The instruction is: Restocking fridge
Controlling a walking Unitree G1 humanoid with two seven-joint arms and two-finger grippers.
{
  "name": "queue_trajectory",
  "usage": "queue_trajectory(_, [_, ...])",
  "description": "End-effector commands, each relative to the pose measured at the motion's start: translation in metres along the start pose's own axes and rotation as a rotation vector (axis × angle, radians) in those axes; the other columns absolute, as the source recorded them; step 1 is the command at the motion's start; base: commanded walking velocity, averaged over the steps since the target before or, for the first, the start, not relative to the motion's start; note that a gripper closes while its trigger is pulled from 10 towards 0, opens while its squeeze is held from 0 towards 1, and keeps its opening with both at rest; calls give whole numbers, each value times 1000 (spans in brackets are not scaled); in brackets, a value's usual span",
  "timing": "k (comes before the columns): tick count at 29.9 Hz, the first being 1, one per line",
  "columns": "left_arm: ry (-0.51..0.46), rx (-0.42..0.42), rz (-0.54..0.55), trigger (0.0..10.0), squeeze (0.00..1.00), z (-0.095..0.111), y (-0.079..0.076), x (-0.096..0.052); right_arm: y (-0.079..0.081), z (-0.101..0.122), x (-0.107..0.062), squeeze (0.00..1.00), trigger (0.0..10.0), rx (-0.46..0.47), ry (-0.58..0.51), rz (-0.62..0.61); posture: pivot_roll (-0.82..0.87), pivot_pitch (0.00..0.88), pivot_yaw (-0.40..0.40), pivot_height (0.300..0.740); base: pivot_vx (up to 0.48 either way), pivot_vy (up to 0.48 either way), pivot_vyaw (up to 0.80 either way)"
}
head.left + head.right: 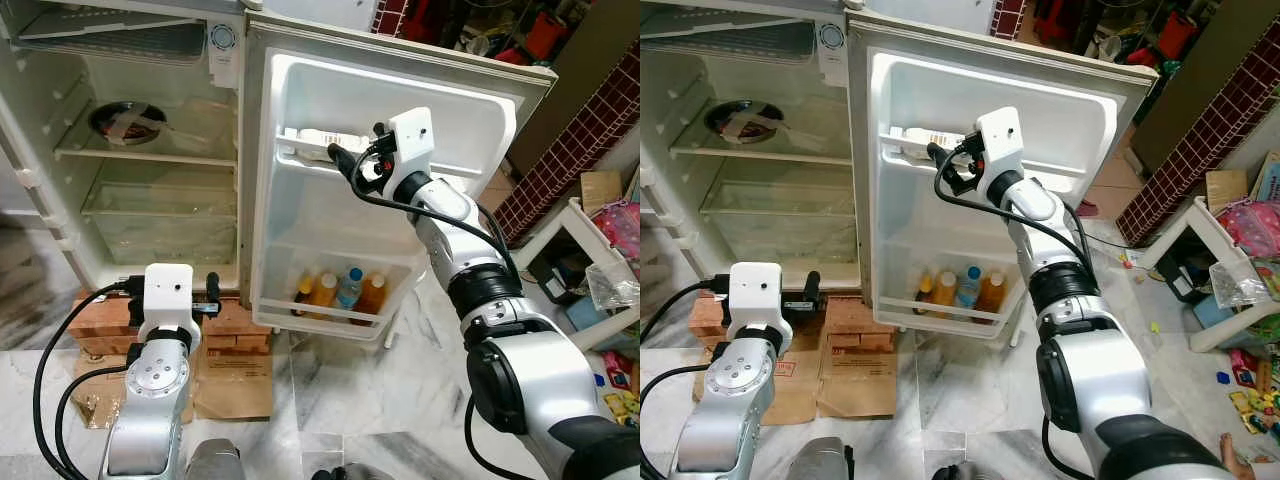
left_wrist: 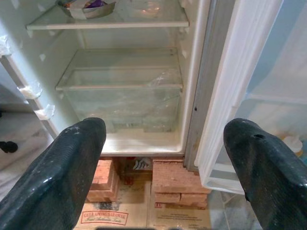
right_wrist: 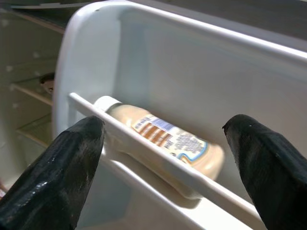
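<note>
The fridge stands open, its door (image 1: 400, 90) swung towards me. A pale squeeze bottle (image 3: 165, 139) with a white cap lies on its side in the door's upper shelf (image 1: 320, 140). My right gripper (image 1: 345, 160) is raised just in front of that shelf, open, with nothing between its fingers (image 3: 72, 167). Several drink bottles (image 1: 340, 290) stand in the door's bottom shelf. My left gripper (image 1: 205, 300) is held low before the fridge's base, open and empty, pointing at the crisper drawer (image 2: 120, 96).
A round dish (image 1: 125, 120) sits on a glass shelf inside the fridge. The fridge rests on bricks (image 1: 235, 325) with flattened cardboard (image 1: 235, 375) on the marble floor. A white table (image 1: 590, 290) with clutter stands at the right.
</note>
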State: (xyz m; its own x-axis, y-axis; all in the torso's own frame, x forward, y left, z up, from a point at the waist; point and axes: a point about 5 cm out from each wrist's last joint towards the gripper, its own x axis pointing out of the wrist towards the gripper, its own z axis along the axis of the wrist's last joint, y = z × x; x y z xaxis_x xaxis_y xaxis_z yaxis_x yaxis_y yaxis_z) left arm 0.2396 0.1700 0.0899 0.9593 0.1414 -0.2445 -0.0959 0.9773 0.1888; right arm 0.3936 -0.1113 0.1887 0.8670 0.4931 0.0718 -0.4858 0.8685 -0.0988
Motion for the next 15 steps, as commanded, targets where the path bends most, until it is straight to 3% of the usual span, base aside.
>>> queue_trajectory(1, [-3,-9,-19,10000,0,-1,-4,0,-17,-1,-12,0,10000,-8,-33,-70,173,0,-155,740,0,0,0])
queue_trajectory(4, [-17,-14,-28,10000,0,0,-4,0,-21,-2,-17,0,10000,-18,-47,-97,170,0,-154,740,0,0,0])
queue_trajectory(5, [-37,-29,-58,10000,0,3,-7,0,-28,-7,-29,0,10000,-45,-79,-184,164,0,-149,740,405,0,0])
queue_trajectory(9, [-54,-23,-73,10000,0,8,-12,4,-34,-14,-44,0,10000,-54,-108,-298,160,0,-139,740,376,-223,0])
queue_trajectory(15, [-52,-1,-65,10000,0,8,-10,8,-24,-38,-65,0,10000,31,-72,-259,151,0,-134,740,82,-435,0])
